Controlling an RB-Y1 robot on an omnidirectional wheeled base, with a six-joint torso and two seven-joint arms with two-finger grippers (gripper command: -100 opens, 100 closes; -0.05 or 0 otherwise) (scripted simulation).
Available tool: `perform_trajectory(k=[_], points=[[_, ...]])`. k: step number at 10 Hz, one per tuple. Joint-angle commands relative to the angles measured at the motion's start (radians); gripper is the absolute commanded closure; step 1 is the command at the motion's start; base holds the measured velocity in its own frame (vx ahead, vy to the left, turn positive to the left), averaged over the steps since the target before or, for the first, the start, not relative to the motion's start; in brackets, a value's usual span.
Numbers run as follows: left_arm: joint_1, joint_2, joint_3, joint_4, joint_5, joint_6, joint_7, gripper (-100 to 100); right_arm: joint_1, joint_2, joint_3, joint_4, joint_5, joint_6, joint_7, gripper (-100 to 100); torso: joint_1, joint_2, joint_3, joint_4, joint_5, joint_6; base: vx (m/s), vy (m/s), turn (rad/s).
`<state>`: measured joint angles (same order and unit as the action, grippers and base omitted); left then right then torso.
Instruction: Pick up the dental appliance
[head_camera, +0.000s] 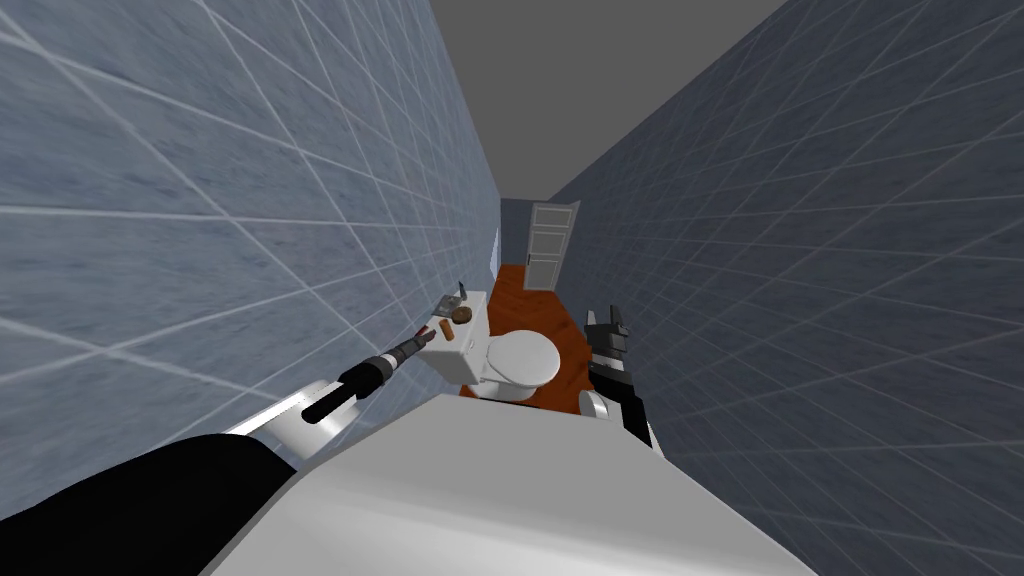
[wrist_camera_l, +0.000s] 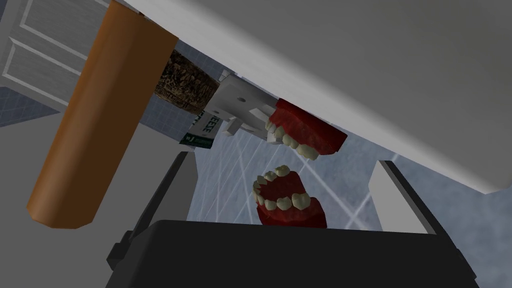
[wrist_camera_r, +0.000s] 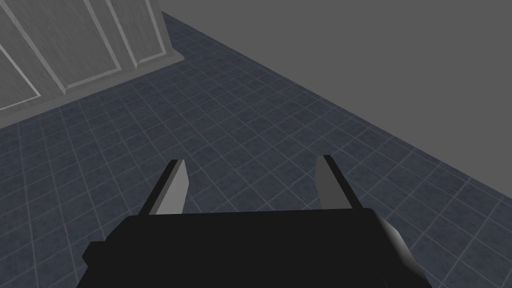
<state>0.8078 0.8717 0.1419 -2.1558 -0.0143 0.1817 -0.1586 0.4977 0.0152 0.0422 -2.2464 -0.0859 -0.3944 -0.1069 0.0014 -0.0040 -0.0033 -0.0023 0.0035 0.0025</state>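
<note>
dental appliance: a set of false teeth (wrist_camera_l: 289, 202), red gums with off-white teeth, in two arches gaping apart from each other.
where it lies: on the white tank lid (wrist_camera_l: 350, 65) of the toilet (head_camera: 522, 360); one arch lies against the lid, the other stands clear of it with its teeth turned toward the first.
relative to left gripper: the left gripper (wrist_camera_l: 283, 159) points straight at the teeth. the arch clear of the lid sits between the two fingers, close to the dark gripper body and nearer the middle than either blade. the arch on the lid lies just past the fingertips. neither finger touches the gums or teeth.
left gripper state: released, its blades spread wide with the teeth in the gap and nothing clamped.
neighbours on the lid: a white block (wrist_camera_l: 239, 102) lies just beside the arch on the lid. a green and white label (wrist_camera_l: 202, 131) shows at its side. next comes a brown rough piece (wrist_camera_l: 186, 84), then an orange cylinder (wrist_camera_l: 95, 125) on the outer side of one finger.
left arm: stretched along the tiled wall (head_camera: 200, 200) to the near corner of the tank.
right gripper: held up (head_camera: 607, 326) at the other side of the toilet, well apart from the tank. its fingers (wrist_camera_r: 176, 186) stand apart and hold nothing.
room: red-brown floor (head_camera: 530, 292) beyond the toilet, and a pale panelled door (head_camera: 550, 245) at the far end.
</note>
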Motion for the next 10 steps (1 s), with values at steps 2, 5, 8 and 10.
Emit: perform_trajectory(k=[2,5,8,10], points=[[0.0,0.0,0.0,0.0,0.0,0.0,0.0,100,0.0,0.0,0.0,0.0,0.0,0.0,0.0,0,0.0,-0.002,-0.001,0.0,0.0,0.0,-0.003,0.0,0.002],[0.0,0.001,0.001,0.0,-0.001,0.0,-0.002,100,0.0,0.0,0.0,0.0,0.0,0.0,0.0,0,0.001,-0.003,-0.002,-0.001,0.001,0.0,0.0,0.0,0.0],[0.057,0.008,0.008,-0.038,-0.004,-0.034,-0.006,100,0.0,0.0,0.0,0.0,0.0,0.0,0.0,0,0.002,-0.004,-0.003,-0.001,0.002,-0.002,0.043,0.01,0.132],[0.109,0.01,0.014,-0.074,-0.011,-0.066,-0.014,100,0.0,0.0,0.0,0.0,0.0,0.0,0.0,0,0.002,-0.008,-0.005,-0.002,0.002,-0.002,0.086,0.006,0.175]])
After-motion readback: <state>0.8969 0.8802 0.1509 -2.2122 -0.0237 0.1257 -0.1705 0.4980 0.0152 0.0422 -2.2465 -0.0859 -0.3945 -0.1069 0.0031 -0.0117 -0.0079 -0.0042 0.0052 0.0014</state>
